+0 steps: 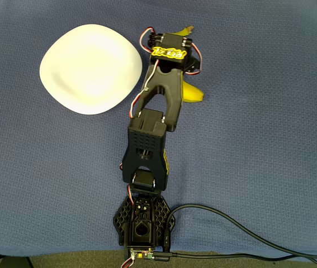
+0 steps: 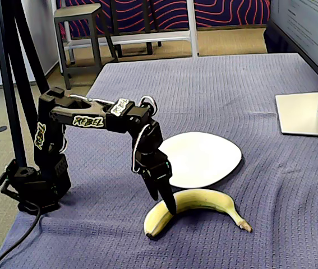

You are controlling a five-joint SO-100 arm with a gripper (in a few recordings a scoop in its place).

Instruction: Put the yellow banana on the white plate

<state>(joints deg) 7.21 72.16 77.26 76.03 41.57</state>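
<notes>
The yellow banana (image 2: 203,200) lies on the blue cloth in front of the white plate (image 2: 201,158), its brown stem pointing right in the fixed view. My gripper (image 2: 169,203) points straight down onto the banana's left third. One dark finger (image 2: 166,193) stands against the banana's near side, and the other is just beside it. From overhead, the wrist (image 1: 172,56) covers most of the banana (image 1: 193,93); its two ends stick out above and below. The plate (image 1: 91,67) sits to the left of the gripper, apart from it, with nothing on it.
A monitor stand (image 2: 307,112) rests on the cloth at the right of the fixed view. The arm's base (image 1: 142,226) and a black cable (image 1: 231,229) sit at the bottom edge overhead. A stool and chair legs stand beyond the table.
</notes>
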